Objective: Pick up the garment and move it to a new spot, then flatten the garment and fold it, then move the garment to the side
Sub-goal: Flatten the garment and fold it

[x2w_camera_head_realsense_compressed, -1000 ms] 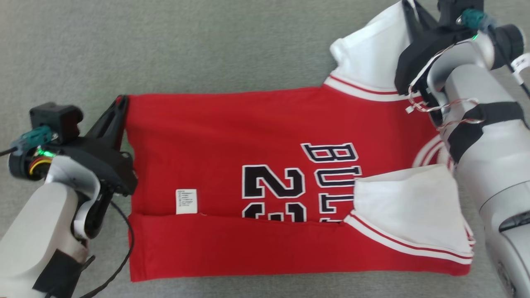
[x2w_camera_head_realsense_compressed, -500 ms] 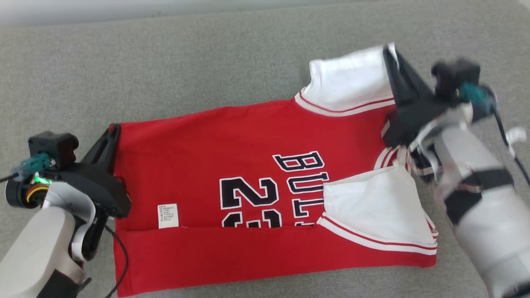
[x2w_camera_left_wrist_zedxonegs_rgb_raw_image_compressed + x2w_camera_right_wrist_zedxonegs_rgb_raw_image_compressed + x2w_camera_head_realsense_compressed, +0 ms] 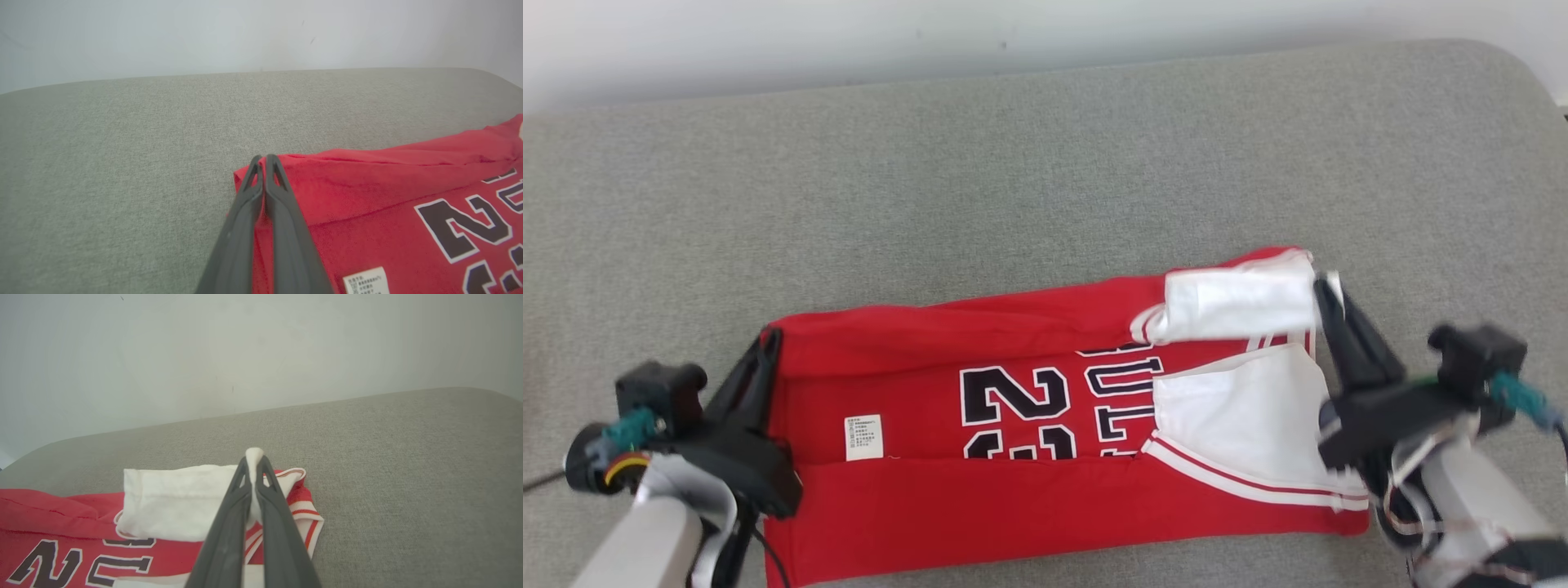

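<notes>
Two lengthwise folds nearly laid; my left pincer (image 3: 768, 341) and right pincer (image 3: 1320, 287) clamp the garment (image 3: 1013, 498) by its two ends; crosswise fold and sideways move remain.

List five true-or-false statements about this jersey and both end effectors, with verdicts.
1. The left end effector is shut on the jersey's red corner. True.
2. The right end effector hangs open. False: it is shut on a white sleeve.
3. The jersey lies on a grey cushion. True.
4. The number is covered. False: it shows between the folds.
5. The label is black. False: it is white.
</notes>
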Controlling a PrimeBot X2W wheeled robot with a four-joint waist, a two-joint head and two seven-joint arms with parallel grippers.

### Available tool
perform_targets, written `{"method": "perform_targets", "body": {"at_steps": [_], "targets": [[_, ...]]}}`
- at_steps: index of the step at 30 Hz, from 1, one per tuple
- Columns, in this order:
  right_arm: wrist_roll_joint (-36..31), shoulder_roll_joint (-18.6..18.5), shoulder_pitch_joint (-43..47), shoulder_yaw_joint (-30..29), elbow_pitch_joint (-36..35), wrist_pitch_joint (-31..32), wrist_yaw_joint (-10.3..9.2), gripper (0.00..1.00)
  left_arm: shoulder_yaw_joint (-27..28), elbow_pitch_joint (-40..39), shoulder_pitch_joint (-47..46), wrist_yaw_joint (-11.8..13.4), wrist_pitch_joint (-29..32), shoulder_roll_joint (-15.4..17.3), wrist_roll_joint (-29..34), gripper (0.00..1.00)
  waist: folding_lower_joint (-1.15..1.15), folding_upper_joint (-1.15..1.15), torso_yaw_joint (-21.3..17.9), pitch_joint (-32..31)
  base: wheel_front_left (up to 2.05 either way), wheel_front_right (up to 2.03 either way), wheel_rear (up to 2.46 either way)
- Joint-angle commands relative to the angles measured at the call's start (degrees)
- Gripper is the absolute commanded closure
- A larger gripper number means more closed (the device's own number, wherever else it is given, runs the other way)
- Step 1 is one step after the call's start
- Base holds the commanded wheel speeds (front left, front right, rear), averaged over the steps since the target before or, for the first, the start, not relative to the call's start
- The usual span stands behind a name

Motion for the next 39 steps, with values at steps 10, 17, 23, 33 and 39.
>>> {"method": "perform_targets", "body": {"at_steps": [10,17,23,33,39], "targets": [[-2.23,2.26,18.08,-9.82,-9.44,3.08,-0.14,1.00,-2.21,-4.01,9.42,3.27,-4.94,-2.39,2.38,1.00,0.01,0.00,2.60,-1.24,0.00,0.00,0.00],[-4.95,5.57,24.01,-14.15,-12.13,6.06,-0.14,1.00,-2.59,-1.73,10.56,4.03,-6.48,-3.89,4.04,1.00,0.01,0.00,3.21,-2.26,0.00,0.00,0.00],[-6.18,6.56,24.81,-15.98,-13.45,6.90,-0.14,0.00,-0.90,-1.63,11.23,4.77,-7.15,-5.02,6.61,0.00,0.01,0.00,3.24,-3.84,0.00,0.00,0.00],[-9.73,4.66,21.24,-17.49,-13.11,10.92,-0.14,0.00,10.46,-11.89,19.14,7.45,-7.11,-8.18,15.15,0.00,0.01,0.00,4.21,-7.52,0.00,0.00,0.00],[-12.66,4.72,16.68,-18.29,-6.59,15.92,-0.14,0.00,16.78,-17.39,24.01,8.34,-7.12,-10.93,21.00,0.00,0.01,0.00,6.13,-8.70,0.00,0.00,0.00]]}}
